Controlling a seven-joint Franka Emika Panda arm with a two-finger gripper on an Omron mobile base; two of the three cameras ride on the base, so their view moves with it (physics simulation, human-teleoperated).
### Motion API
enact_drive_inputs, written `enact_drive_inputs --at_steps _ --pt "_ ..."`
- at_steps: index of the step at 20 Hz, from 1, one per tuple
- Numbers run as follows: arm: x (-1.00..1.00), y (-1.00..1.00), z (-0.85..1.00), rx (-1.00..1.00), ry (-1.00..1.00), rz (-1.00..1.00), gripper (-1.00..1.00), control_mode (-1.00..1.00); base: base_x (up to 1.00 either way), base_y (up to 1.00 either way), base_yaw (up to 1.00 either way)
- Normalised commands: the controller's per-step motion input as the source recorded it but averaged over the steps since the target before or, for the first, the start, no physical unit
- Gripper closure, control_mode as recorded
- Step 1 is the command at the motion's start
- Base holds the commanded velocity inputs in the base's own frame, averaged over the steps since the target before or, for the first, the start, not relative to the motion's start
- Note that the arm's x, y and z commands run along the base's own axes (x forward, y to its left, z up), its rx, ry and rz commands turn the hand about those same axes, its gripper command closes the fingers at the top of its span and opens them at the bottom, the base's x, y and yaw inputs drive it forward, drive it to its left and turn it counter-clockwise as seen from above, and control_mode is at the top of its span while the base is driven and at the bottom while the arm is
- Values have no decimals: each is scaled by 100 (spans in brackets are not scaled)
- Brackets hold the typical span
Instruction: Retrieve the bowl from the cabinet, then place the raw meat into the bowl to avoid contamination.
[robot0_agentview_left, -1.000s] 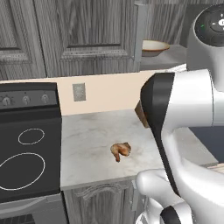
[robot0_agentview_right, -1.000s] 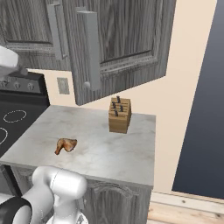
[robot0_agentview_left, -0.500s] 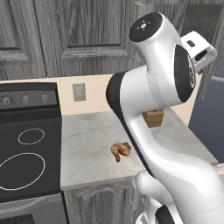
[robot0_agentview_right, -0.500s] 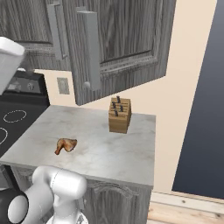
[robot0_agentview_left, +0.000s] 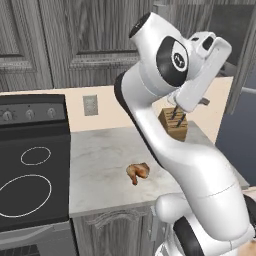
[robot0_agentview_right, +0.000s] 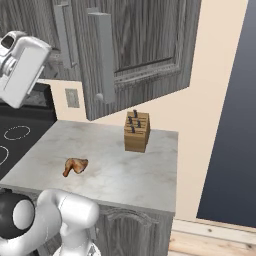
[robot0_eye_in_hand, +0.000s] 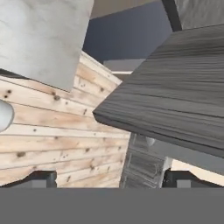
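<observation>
Raw meat (robot0_agentview_left: 138, 171) lying on worktop (robot0_agentview_left: 100, 155), near front edge, knife block (robot0_agentview_left: 174, 123) well behind it
Gripper (robot0_eye_in_hand: 107, 178) spread wide, empty, touching nothing
Cabinet (robot0_agentview_right: 140, 47) door swung open; bowl not visible
Step judged: bowl retrieval; next move needs reach onto cabinet shelf

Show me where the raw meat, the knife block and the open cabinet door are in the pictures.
raw meat (robot0_agentview_left: 137, 172): left base view, on its lumpy middle.
knife block (robot0_agentview_right: 136, 132): right base view, on its wooden front face.
cabinet door (robot0_agentview_right: 102, 65): right base view, on its near edge.
</observation>
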Motion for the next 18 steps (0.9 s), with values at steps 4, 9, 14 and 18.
enact_drive_inputs --at_steps 4,9,14,18 --pt "15 -53 -18 -11 41 0 -100 -100 0 0 0" --pt "24 -46 -18 -10 38 0 -100 -100 0 0 0" --pt "57 -24 -9 -9 37 0 -100 -100 0 0 0" --pt "25 -28 -5 -6 36 -6 -100 -100 0 0 0"
